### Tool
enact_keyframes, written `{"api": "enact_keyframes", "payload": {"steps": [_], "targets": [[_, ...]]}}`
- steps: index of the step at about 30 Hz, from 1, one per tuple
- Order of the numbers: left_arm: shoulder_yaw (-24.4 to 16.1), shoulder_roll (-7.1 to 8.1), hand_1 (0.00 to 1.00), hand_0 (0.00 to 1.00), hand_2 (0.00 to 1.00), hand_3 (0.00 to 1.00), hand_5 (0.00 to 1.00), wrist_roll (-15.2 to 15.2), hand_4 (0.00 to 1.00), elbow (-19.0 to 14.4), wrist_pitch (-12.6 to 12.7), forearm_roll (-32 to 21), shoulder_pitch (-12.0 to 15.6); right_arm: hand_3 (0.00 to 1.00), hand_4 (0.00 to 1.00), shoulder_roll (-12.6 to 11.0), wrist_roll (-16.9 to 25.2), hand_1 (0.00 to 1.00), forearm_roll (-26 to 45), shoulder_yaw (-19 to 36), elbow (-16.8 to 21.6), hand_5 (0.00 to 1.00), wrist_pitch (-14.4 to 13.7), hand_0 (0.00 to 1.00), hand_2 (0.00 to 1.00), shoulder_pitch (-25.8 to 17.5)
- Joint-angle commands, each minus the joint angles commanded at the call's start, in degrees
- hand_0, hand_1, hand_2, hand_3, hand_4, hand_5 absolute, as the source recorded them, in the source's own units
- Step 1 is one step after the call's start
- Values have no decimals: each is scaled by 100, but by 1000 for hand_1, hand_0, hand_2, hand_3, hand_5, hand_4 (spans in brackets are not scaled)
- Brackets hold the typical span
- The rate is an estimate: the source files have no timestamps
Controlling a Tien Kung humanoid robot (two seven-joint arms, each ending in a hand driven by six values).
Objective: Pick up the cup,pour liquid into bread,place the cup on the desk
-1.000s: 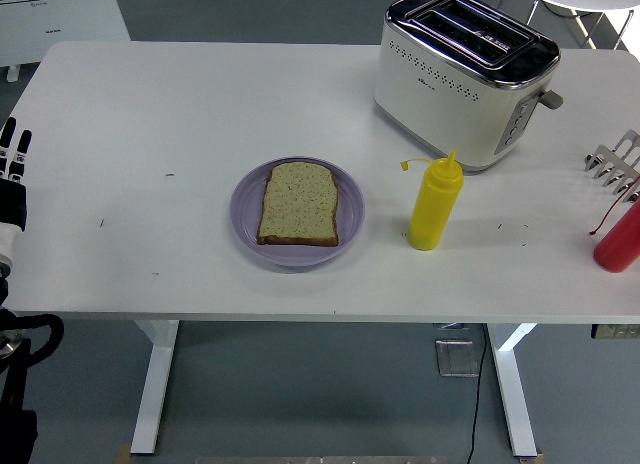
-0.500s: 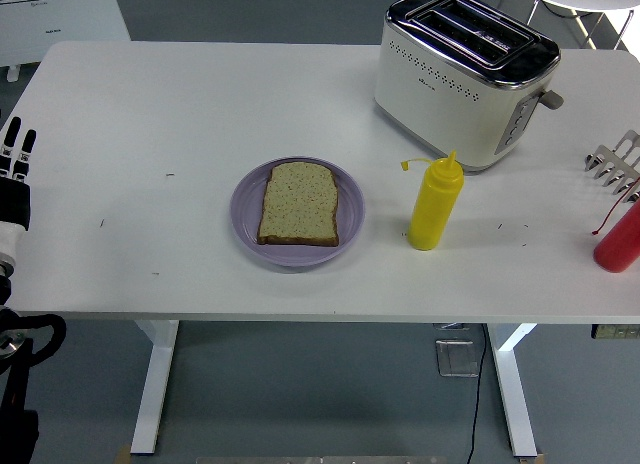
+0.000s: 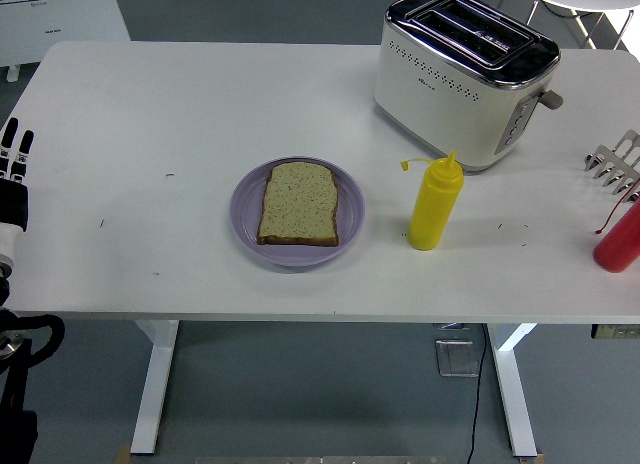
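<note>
The yellow squeeze bottle stood upright right of the centre of the bench, just beside the purple plate carrying the bread, and no cup showed. The right hand hovered empty at the right edge, fingers spread; the left hand hovered at the left edge, fingers extended. The right hand probably needed to close around the bottle's body below the shoulder, keeping it upright and clear of the red bottle and toaster.
</note>
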Motion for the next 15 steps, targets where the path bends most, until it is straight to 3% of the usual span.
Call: {"api": "enact_keyframes", "payload": {"steps": [15], "targets": [[51, 15, 781, 806, 805, 772, 998, 7, 476, -1, -6, 7, 62, 660, 551, 33, -68, 638, -23, 9, -5, 403, 23, 730, 668, -75]]}}
